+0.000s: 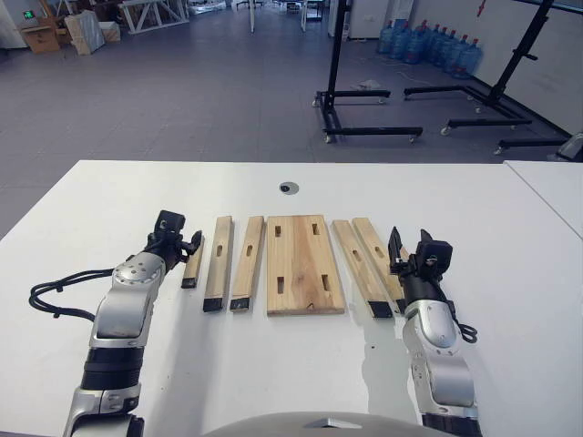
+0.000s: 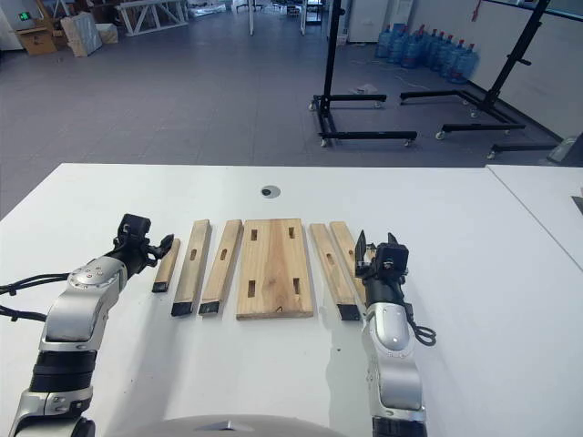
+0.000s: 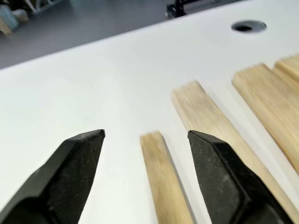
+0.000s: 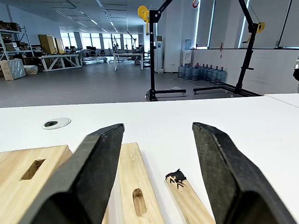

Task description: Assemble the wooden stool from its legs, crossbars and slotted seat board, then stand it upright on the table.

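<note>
The slotted seat board [image 1: 303,264] lies flat in the middle of the white table [image 1: 137,200]. To its left lie two long legs [image 1: 247,261] [image 1: 218,262] and a short crossbar [image 1: 193,262]. Two more legs [image 1: 360,267] [image 1: 378,259] lie to its right. My left gripper [image 1: 187,244] is open, low over the far end of the short crossbar [image 3: 163,182], which sits between its fingers [image 3: 70,177]. My right gripper [image 1: 401,250] is open over the rightmost leg [image 4: 135,186]. A second short crossbar [image 4: 187,200] with a dark end lies beside that leg, between the fingers [image 4: 229,172].
A round cable hole [image 1: 289,188] sits in the table beyond the parts. A black cable [image 1: 55,296] loops beside my left arm. Another white table [image 1: 556,182] adjoins at the right. Black wheeled stands [image 1: 369,100] are on the floor behind.
</note>
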Motion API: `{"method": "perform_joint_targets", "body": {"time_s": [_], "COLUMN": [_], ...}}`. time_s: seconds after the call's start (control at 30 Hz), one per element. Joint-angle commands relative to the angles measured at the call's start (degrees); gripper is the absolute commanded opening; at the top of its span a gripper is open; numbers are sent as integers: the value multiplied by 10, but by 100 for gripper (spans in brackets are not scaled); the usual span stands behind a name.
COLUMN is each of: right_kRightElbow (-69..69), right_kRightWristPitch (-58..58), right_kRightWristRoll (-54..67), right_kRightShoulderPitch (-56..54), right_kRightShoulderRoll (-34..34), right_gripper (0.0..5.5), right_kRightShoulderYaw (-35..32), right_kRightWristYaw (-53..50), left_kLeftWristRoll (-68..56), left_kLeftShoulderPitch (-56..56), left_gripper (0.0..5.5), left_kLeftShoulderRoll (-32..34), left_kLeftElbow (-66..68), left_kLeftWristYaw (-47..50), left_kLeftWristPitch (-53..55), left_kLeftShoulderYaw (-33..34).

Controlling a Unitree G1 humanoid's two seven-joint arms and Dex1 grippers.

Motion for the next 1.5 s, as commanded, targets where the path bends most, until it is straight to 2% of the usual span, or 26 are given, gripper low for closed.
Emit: {"method": "perform_joint_targets", "body": {"time_s": [0.03,0.27,0.53,0.7,0.83,0.93,1.03,1.1,1.2,1.27,1.3,1.4,1.5], "right_kRightElbow": [-8,-10,-7,-5,6,13,16,20,7,-9,-32,-107,-143], "right_kRightWristPitch": [-5,-10,-16,-18,-25,-30,-34,-37,-25,4,32,131,196], "right_kRightWristRoll": [-9,-18,-24,-27,-31,-36,-38,-36,-19,25,89,325,503], "right_kRightShoulderPitch": [9,20,24,16,13,8,5,6,-10,-42,-66,-107,-122], "right_kRightShoulderRoll": [10,19,22,23,16,15,17,20,14,5,8,23,26], "right_gripper": [268,268,268,268,268,268,268,268,268,268,268,268,268], "right_kRightShoulderYaw": [5,9,8,13,11,16,14,13,-1,-24,-31,-39,-34], "right_kRightWristYaw": [-10,-22,-29,-31,-30,-29,-32,-34,-27,-9,15,80,110], "left_kLeftWristRoll": [5,5,-3,-49,-27,-28,-38,-49,-40,-21,-32,-92,-156], "left_kLeftShoulderPitch": [14,30,24,62,82,78,67,48,-41,-118,-151,-175,-138], "left_gripper": [326,326,326,241,175,133,127,127,127,127,127,127,127], "left_kLeftShoulderRoll": [22,46,67,80,143,162,154,133,104,95,85,66,63], "left_kLeftElbow": [22,74,93,65,78,94,101,110,126,121,103,19,-64], "left_kLeftWristYaw": [-9,-40,-55,-97,-124,-133,-124,-97,-12,38,36,-44,-131], "left_kLeftWristPitch": [13,16,20,123,92,78,65,33,-64,-151,-173,-182,-164], "left_kLeftShoulderYaw": [-8,-45,-41,-40,-77,-84,-69,-30,36,50,52,14,-36]}}
